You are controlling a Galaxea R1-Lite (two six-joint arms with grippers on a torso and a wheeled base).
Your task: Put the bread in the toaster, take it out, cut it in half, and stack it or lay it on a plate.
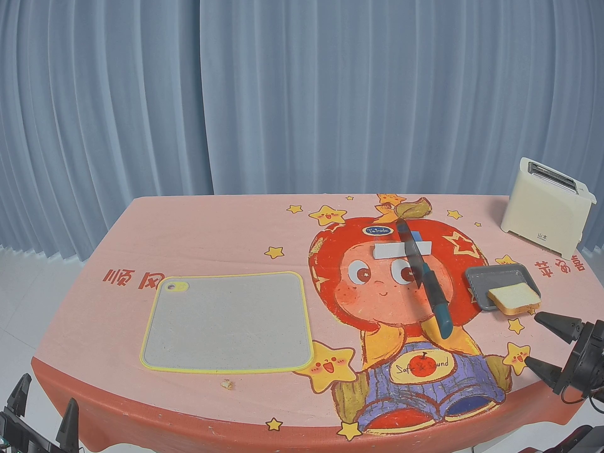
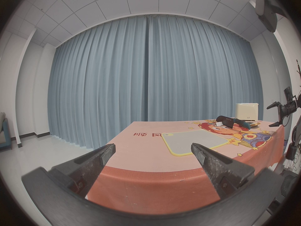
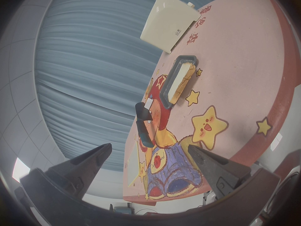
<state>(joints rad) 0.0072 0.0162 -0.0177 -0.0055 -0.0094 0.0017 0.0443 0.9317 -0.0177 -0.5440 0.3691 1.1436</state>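
Listing from the left: left gripper (image 2: 152, 146), low off the near left corner of the table (image 1: 207, 234), jaws spread wide with nothing in them. Cutting board (image 1: 228, 322), grey with a yellow-green rim, lying flat on the left half of the pink cartoon-printed cloth, its hanging hole at the far left corner. Small pale crumb (image 1: 226, 384) just in front of the board, near the table's front edge. Knife (image 1: 428, 278), dark blade and teal handle, propped up on edge right of the table's middle, blade towards the curtain (image 1: 314, 77) and handle towards the front, the blade crossing a white strip (image 1: 393, 250). Dark grey tray (image 1: 497, 276), right of the knife and apart from it. Bread (image 1: 514, 297), one slice, uncut, resting at the tray's near right corner and reaching over its rim. Toaster (image 1: 546, 207), cream, at the far right corner, slot upward, well behind the tray. Right gripper (image 1: 533, 338), at the table's right edge, just beside the bread without touching it, jaws wide and holding nothing.
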